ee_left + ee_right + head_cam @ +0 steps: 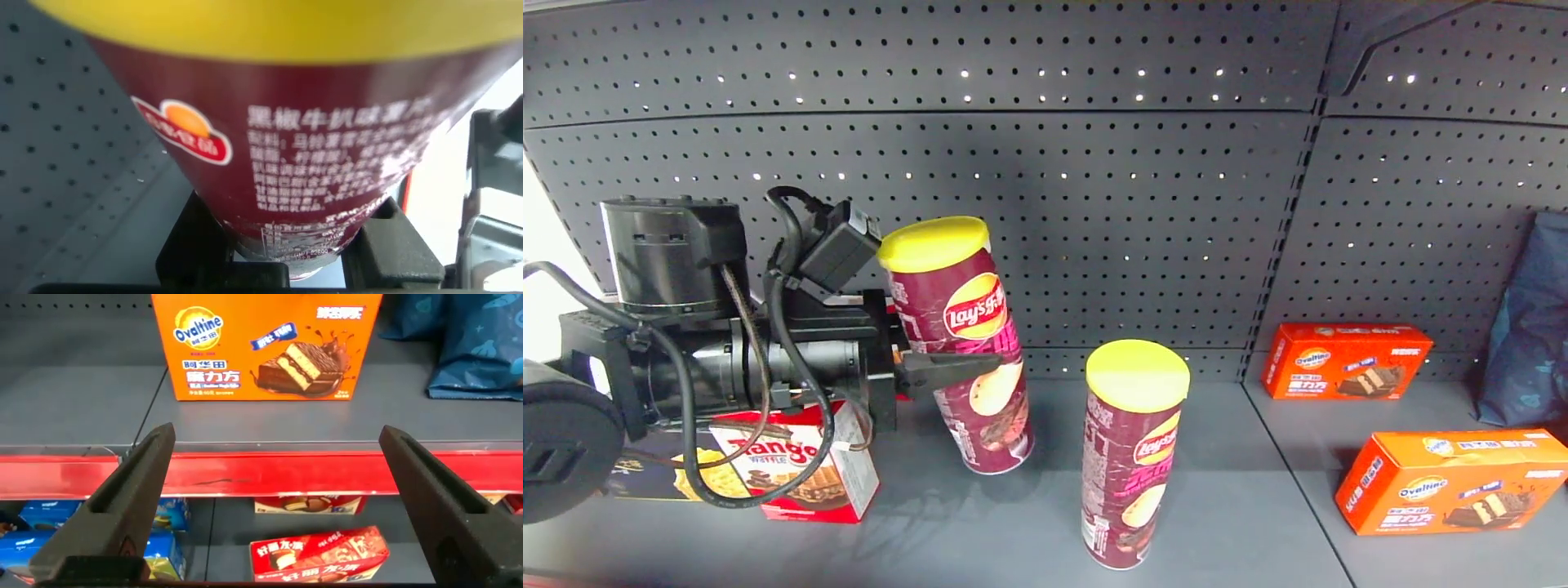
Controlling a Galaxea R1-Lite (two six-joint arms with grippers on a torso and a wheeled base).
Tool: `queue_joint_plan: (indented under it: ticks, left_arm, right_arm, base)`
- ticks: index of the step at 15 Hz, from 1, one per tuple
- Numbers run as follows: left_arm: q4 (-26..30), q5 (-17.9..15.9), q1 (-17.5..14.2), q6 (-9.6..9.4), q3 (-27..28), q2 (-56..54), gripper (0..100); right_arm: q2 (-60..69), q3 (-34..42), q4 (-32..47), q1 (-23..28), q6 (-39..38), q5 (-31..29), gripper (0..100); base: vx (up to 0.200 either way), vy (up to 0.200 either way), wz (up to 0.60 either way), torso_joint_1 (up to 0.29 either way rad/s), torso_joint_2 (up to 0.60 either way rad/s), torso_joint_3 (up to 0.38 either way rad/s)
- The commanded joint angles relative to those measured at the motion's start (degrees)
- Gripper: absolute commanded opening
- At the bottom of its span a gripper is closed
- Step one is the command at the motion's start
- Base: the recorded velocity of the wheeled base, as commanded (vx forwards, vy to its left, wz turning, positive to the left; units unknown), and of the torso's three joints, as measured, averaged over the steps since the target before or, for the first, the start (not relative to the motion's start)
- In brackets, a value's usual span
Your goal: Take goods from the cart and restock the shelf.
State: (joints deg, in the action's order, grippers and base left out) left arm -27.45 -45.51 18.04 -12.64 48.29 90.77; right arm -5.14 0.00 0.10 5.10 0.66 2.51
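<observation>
A maroon chip can (968, 343) with a yellow lid leans with its top toward the left, over the grey shelf (1225, 506). My left gripper (960, 359) comes in from the left and is shut on the can's middle. Whether the can's base touches the shelf I cannot tell. In the left wrist view the held can (302, 139) sits between the black fingers (391, 251) of the left gripper (286, 261). A second, like can (1131, 457) stands upright just right of it. My right gripper (282, 514) is open in front of the shelf's red front edge (270, 474).
A red wafer box (805, 478) lies under my left arm. Two orange boxes (1343, 359) (1450, 478) lie on the right bay, one of them (265, 343) seen from the right wrist. A blue bag (1527, 327) leans far right. A perforated back panel (1094, 204) closes the shelf.
</observation>
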Motion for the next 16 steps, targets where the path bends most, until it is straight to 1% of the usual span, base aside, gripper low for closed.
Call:
queue_joint_plan:
  ticks: [1, 2, 3, 4, 5, 7, 8, 11, 13, 14, 16]
  left_arm:
    - [4.8, 0.3, -0.5, -0.45, 6.6, 2.6, 0]
    - [10.0, 1.1, -0.2, -1.42, 11.6, 4.6, 0]
    - [12.7, 1.7, -0.3, -3.09, 15.3, 6.4, 0]
    - [14.1, 1.6, 0.0, -4.15, 18.0, 7.8, 0]
    - [14.6, 1.7, 0.3, -4.41, 18.8, 8.5, 0]
    - [14.4, 2.0, 1.6, -7.84, 21.0, 12.7, 0]
    - [14.6, 2.1, 2.0, -8.01, 21.4, 13.4, 0]
    - [15.1, 1.9, 3.6, -7.57, 24.5, 17.7, 0]
    - [14.4, 1.8, 4.5, -7.92, 26.5, 20.7, 0]
    - [14.4, 1.8, 4.5, -7.92, 26.5, 20.7, 0]
    - [14.7, 1.7, 4.6, -7.84, 29.6, 24.1, 0]
  right_arm:
    - [-0.3, 0.0, 0.0, 0.0, 0.0, 0.0, 100]
    - [-0.3, 0.0, 0.0, 0.0, 0.0, -0.1, 100]
    - [-0.4, 0.0, 0.0, 0.0, 0.0, 0.0, 100]
    - [-0.3, 0.0, 0.0, 0.0, 0.0, 0.0, 100]
    - [-0.3, 0.0, 0.0, 0.0, 0.0, 0.0, 100]
    - [-0.3, 0.0, 0.0, 0.0, 0.0, 0.0, 100]
    - [-0.4, 0.0, 0.0, 0.0, 0.0, 0.0, 100]
    - [-0.3, 0.0, 0.0, 0.0, 0.0, 0.0, 100]
    - [-0.3, 0.0, 0.0, 0.0, 0.0, 0.0, 100]
    - [-0.3, 0.0, 0.0, 0.0, 0.0, 0.0, 100]
    - [-0.3, 0.0, 0.0, 0.0, 0.0, 0.0, 100]
  base:
    - [0.000, 0.000, 0.00, 0.000, 0.00, 0.000]
    - [0.000, 0.000, 0.00, 0.000, 0.00, 0.000]
    - [0.000, 0.000, 0.00, 0.000, 0.00, 0.000]
    - [0.000, 0.000, 0.00, 0.000, 0.00, 0.000]
    - [0.000, 0.000, 0.00, 0.000, 0.00, 0.000]
    - [0.000, 0.000, 0.00, 0.000, 0.00, 0.000]
    - [0.000, 0.000, 0.00, 0.000, 0.00, 0.000]
    - [0.000, 0.000, 0.00, 0.000, 0.00, 0.000]
    - [0.000, 0.000, 0.00, 0.000, 0.00, 0.000]
    - [0.000, 0.000, 0.00, 0.000, 0.00, 0.000]
    - [0.000, 0.000, 0.00, 0.000, 0.00, 0.000]
